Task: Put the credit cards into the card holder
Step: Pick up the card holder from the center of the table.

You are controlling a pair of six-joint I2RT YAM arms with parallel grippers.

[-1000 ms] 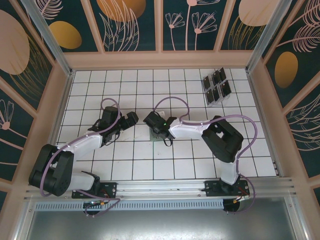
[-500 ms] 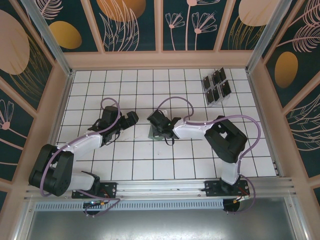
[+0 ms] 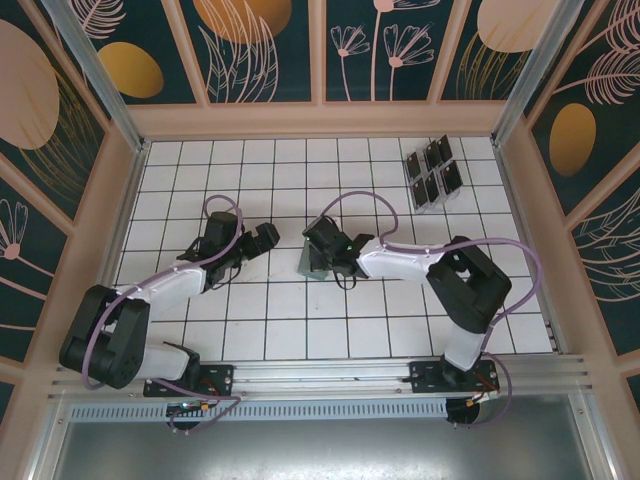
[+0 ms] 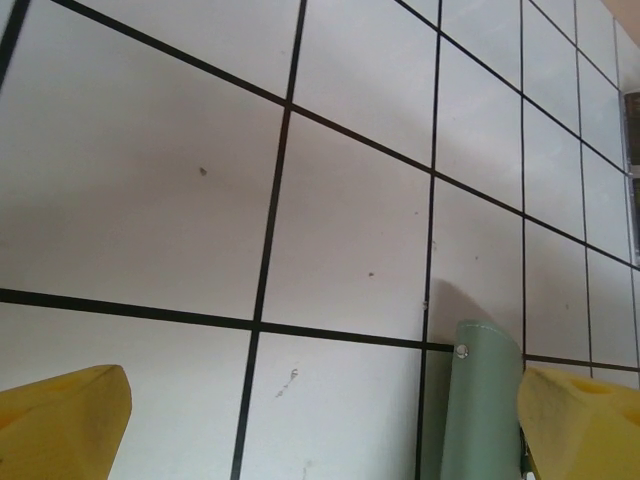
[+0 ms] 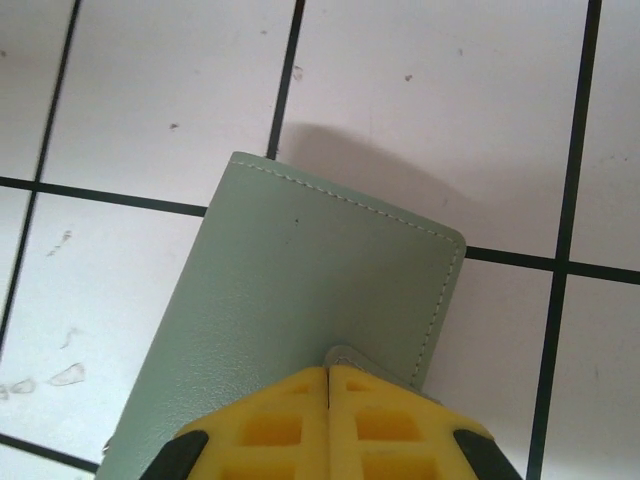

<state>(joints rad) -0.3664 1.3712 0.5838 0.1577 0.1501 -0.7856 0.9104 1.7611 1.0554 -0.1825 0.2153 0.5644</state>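
The card holder (image 3: 311,264) is a sage-green folding wallet on the white tiles at mid-table. My right gripper (image 3: 320,254) is over it. In the right wrist view the yellow fingers (image 5: 270,425) are pressed together, my right gripper (image 5: 329,372) shut at the card holder's strap. My left gripper (image 3: 268,236) stands open just left of the holder. In the left wrist view my left gripper (image 4: 322,395) has bare tile between its fingers, with the card holder's edge (image 4: 485,400) beside the right finger. The black credit cards (image 3: 433,170) stand in a clear rack at the back right.
The clear plastic rack (image 3: 428,201) sits near the right wall. Dark teal walls (image 3: 320,120) enclose the tiled floor on the back and sides. The arm bases are on a metal rail (image 3: 320,375) at the near edge. Purple cables (image 3: 345,200) loop above both arms.
My right gripper has closed at the card holder's strap, and the right arm's elbow has swung to the right. The left arm has stayed where it was, still open.
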